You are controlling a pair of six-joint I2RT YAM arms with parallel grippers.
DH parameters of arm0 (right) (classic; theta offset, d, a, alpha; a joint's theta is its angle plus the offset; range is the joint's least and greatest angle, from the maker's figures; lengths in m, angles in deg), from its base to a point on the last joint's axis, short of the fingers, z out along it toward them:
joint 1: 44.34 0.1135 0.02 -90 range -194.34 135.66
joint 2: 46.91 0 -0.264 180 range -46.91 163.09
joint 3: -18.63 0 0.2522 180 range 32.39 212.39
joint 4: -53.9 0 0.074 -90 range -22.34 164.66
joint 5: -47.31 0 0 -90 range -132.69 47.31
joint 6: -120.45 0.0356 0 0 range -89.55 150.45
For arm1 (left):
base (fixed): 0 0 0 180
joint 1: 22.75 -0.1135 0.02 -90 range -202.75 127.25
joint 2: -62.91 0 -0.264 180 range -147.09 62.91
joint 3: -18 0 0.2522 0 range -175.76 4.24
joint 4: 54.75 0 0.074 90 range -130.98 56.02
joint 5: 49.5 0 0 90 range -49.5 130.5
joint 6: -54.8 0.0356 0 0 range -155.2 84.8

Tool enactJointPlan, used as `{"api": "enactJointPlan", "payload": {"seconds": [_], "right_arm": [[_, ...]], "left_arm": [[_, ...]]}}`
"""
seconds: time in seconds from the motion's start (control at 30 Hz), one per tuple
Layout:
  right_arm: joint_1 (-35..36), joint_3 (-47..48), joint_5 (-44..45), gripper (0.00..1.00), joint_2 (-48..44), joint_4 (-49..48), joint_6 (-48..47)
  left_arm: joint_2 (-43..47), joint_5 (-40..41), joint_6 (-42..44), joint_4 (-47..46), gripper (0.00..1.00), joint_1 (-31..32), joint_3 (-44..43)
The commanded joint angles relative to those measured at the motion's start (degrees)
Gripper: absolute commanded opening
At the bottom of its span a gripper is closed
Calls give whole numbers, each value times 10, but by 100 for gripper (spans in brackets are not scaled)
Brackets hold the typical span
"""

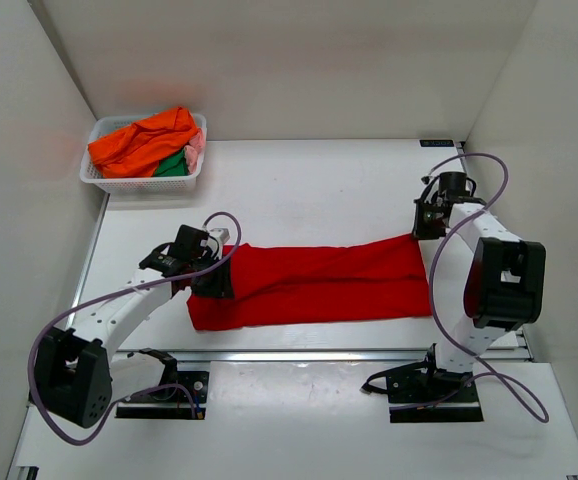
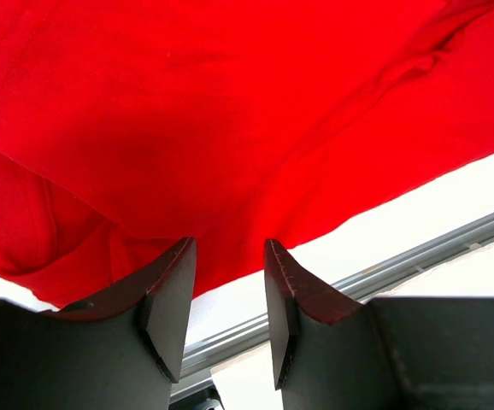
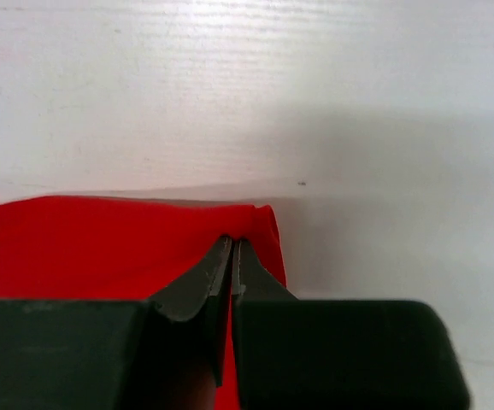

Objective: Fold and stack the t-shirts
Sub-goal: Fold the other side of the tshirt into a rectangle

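A bright red t-shirt (image 1: 319,285) lies stretched out as a long band across the middle of the table. My left gripper (image 1: 213,279) sits at its left end. In the left wrist view that gripper (image 2: 227,245) stands open; the red cloth (image 2: 230,111) lies just past the fingertips and nothing is between the jaws. My right gripper (image 1: 424,229) is at the shirt's far right corner. The right wrist view shows it (image 3: 232,240) shut on the edge of the red cloth (image 3: 102,243). Other t-shirts lie in the basket: orange (image 1: 139,140), green (image 1: 174,166) and pink (image 1: 197,150).
The white mesh basket (image 1: 139,185) stands at the far left corner by the wall. A metal rail (image 1: 349,353) runs along the table's near edge, just below the shirt, and shows behind the left fingers (image 2: 418,256). White walls enclose the table on three sides.
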Motion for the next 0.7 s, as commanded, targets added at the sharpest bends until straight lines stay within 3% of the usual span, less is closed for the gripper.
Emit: {"api": "enactJointPlan", "payload": {"seconds": [0.0, 0.27, 0.3, 0.37, 0.47, 0.57, 0.67], "right_arm": [[4, 36, 6, 0, 11, -17, -14], [5, 47, 42, 1, 47, -6, -20], [8, 52, 53, 5, 48, 9, -15], [15, 66, 95, 25, 45, 28, -16], [37, 52, 115, 42, 13, 32, -16], [63, 27, 142, 48, -23, 20, -23], [84, 4, 96, 45, -55, 0, -22]], "left_arm": [[-2, -12, 2, -16, 49, 0, 1], [-9, -7, -1, -24, 49, 5, 2], [-10, 1, -9, -26, 49, 5, -1], [-7, 12, -24, -38, 50, 9, -3], [-13, 29, -59, -70, 50, 9, -5], [-28, 51, -88, -112, 49, 15, -21], [-63, 63, -108, -131, 49, 27, -38]]}}
